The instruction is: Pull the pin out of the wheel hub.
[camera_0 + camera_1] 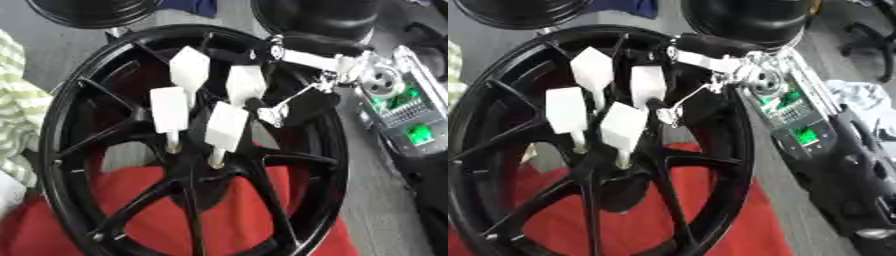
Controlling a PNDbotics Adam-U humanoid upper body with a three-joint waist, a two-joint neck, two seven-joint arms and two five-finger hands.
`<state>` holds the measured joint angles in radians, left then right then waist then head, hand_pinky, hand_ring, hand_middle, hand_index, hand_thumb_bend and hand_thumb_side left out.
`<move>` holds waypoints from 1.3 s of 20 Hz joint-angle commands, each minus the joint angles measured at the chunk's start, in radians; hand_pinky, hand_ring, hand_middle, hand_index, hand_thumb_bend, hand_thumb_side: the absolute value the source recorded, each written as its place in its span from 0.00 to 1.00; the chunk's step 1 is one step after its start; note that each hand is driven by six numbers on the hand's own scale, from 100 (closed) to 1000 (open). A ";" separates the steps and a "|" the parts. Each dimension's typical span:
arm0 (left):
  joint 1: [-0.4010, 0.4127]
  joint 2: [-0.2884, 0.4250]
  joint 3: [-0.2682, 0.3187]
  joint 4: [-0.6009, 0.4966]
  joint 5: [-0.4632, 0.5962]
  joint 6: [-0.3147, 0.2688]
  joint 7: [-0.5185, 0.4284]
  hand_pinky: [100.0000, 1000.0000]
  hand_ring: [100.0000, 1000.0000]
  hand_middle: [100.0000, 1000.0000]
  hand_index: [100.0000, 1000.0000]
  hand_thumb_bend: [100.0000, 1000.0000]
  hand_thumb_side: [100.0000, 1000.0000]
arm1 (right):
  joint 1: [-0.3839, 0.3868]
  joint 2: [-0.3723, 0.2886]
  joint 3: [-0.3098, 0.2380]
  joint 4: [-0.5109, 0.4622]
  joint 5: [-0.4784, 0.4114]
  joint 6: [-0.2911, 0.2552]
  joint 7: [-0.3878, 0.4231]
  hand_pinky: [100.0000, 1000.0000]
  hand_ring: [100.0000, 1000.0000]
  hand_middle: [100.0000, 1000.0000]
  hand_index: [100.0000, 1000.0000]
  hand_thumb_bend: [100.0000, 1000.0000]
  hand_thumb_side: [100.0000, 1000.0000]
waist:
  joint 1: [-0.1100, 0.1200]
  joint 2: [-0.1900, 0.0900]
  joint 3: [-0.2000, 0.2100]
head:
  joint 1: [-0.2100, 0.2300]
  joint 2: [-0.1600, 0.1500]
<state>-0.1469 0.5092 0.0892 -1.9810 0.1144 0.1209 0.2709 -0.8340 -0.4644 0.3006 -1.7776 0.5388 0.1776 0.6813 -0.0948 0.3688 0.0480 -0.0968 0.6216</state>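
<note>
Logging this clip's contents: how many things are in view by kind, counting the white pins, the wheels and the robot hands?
White pins: 4
Black wheels, the near wheel hub and two more wheels at the far edge: 3
Robot hands, the right hand at the pins: 1
Total: 8

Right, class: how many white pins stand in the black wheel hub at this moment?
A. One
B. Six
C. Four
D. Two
C. Four white pins stand clustered at the centre of the wheel hub, and the right hand reaches in beside the upper right one.
</note>
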 commanded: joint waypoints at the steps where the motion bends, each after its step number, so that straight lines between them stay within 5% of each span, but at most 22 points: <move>1: -0.007 0.013 0.003 -0.019 -0.006 0.003 0.001 0.61 0.72 0.67 0.72 0.00 0.79 | -0.013 -0.010 -0.011 -0.019 -0.041 0.030 -0.052 0.73 0.49 0.32 0.52 0.00 0.11 | 0.003 -0.020 0.002 | -0.008 -0.011; 15: -0.005 0.016 0.006 -0.019 0.004 0.007 0.002 0.61 0.73 0.67 0.72 0.00 0.78 | -0.060 -0.102 -0.078 -0.111 -0.317 0.125 -0.024 0.72 0.44 0.27 0.43 0.00 0.12 | -0.008 -0.050 0.018 | -0.015 0.015; 21: -0.005 0.018 0.007 -0.019 0.011 0.006 -0.002 0.61 0.73 0.67 0.72 0.00 0.78 | -0.074 -0.166 -0.162 -0.141 -0.467 0.175 -0.081 0.73 0.44 0.26 0.43 0.00 0.17 | -0.017 -0.072 0.017 | -0.022 0.000; 26: 0.004 0.024 0.017 -0.019 0.013 0.002 0.008 0.61 0.72 0.67 0.72 0.00 0.78 | -0.009 -0.332 -0.320 -0.133 -0.608 0.198 -0.242 0.74 0.43 0.26 0.43 0.00 0.29 | -0.023 -0.082 -0.009 | 0.013 0.012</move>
<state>-0.1397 0.5093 0.0935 -1.9810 0.1266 0.1256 0.2734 -0.8322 -0.7215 0.0346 -1.9031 -0.0278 0.3704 0.4808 -0.1251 0.3179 0.0386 -0.0939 0.6320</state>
